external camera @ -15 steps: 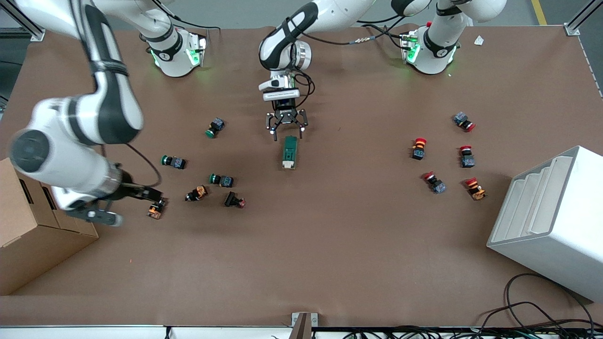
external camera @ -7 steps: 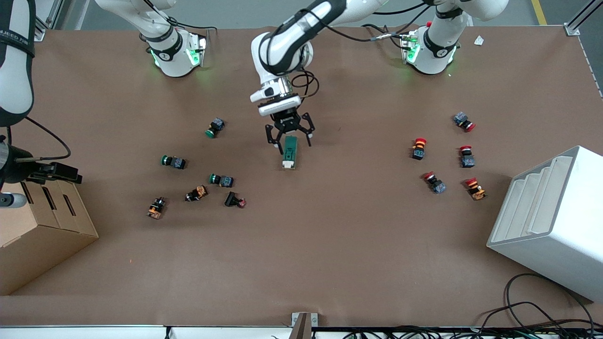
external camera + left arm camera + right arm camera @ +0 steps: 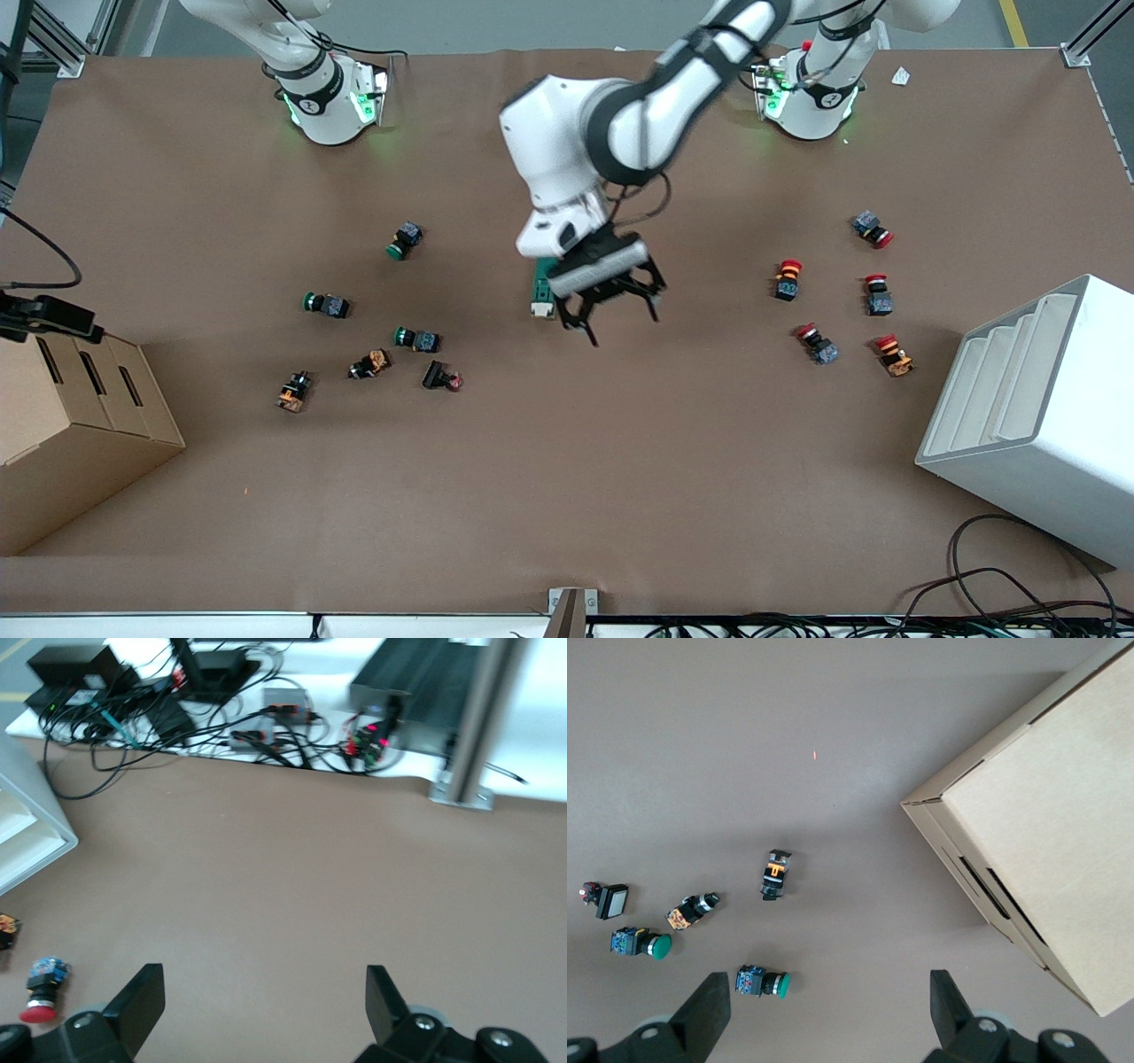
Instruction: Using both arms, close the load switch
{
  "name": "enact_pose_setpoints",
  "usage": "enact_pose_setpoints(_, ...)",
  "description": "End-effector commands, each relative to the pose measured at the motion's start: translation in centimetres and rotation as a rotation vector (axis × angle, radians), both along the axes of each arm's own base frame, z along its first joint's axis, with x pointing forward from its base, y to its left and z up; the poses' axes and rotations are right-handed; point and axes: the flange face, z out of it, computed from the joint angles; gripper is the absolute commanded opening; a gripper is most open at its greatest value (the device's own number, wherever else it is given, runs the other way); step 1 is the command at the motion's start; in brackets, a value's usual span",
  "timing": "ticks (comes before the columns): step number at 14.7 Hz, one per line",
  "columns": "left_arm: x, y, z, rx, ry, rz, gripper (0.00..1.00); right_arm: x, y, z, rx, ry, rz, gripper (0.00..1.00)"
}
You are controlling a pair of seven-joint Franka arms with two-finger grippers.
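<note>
The load switch (image 3: 539, 291), a dark-green block with a white end, lies flat near the table's middle, partly hidden under the left arm's wrist. My left gripper (image 3: 622, 321) is open and empty, up over bare table beside the switch, toward the left arm's end; its wrist view shows the spread fingertips (image 3: 142, 997) over bare mat. My right gripper (image 3: 89, 330) is at the right arm's end of the table, over the cardboard box's (image 3: 71, 434) edge. It is open and empty in its wrist view (image 3: 828, 997), high above a green push button (image 3: 764, 981).
Green, orange and black push buttons (image 3: 416, 338) lie scattered toward the right arm's end. Red push buttons (image 3: 786, 279) lie toward the left arm's end, next to a white stepped bin (image 3: 1036, 416). The box (image 3: 1036, 850) fills a corner of the right wrist view. Cables hang off the table's near edge (image 3: 266, 735).
My left gripper has risen from straddling the switch's end and swung toward the left arm's end. My right gripper has pulled back from the orange push button to the box.
</note>
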Motion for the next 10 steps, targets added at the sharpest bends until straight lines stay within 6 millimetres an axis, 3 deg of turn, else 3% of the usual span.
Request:
enact_pose_setpoints(1,3.2,2.5,2.1,-0.064,0.06,0.04,1.0,-0.3,-0.1,0.3,-0.011,0.007,0.004,1.0)
enact_pose_setpoints(3,4.7,4.2,3.3,-0.063,0.117,0.015,1.0,-0.3,0.2,0.3,-0.011,0.007,0.008,1.0)
enact_pose_setpoints(4,5.5,5.5,5.2,-0.083,0.122,0.022,1.0,-0.3,0.1,0.2,-0.009,0.008,0.007,1.0)
enact_pose_setpoints(7,7.8,9.7,7.8,-0.139,0.216,-0.004,1.0,-0.5,-0.2,0.2,0.008,0.019,0.0,1.0)
enact_pose_setpoints(10,9.5,12.7,8.6,-0.162,0.267,-0.026,1.0,-1.4,-0.3,-0.2,0.023,0.085,-0.004,1.0)
